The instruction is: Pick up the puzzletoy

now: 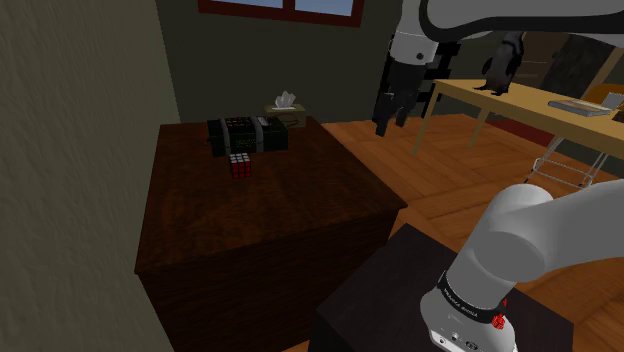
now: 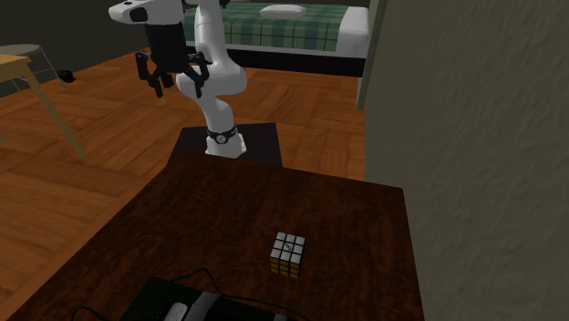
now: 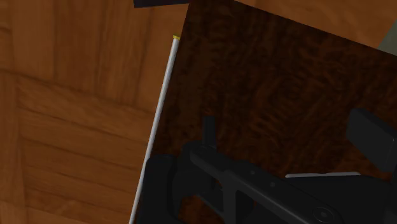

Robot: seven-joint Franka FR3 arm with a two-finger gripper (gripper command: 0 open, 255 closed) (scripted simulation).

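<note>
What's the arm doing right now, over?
Black two-finger gripper open, empty, raised. Multicoloured puzzle cube untouched on dark wooden table. Black boxy device beside it.

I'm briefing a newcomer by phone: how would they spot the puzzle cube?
Find the dark wooden table in the shoulder view. Near its far end, before a black case and a tissue box, sits the cube. It alone is small with coloured squares.

a room in a home, a bedroom by the look of it: a bed [image 2: 301,29] with a green checked cover and a white pillow [image 2: 283,11] stands on a plank wooden floor [image 2: 100,173], a red-framed window [image 1: 280,6] sits in the wall, and a tissue box [image 1: 285,108] rests on the dark wooden worktop [image 1: 270,220].
</note>
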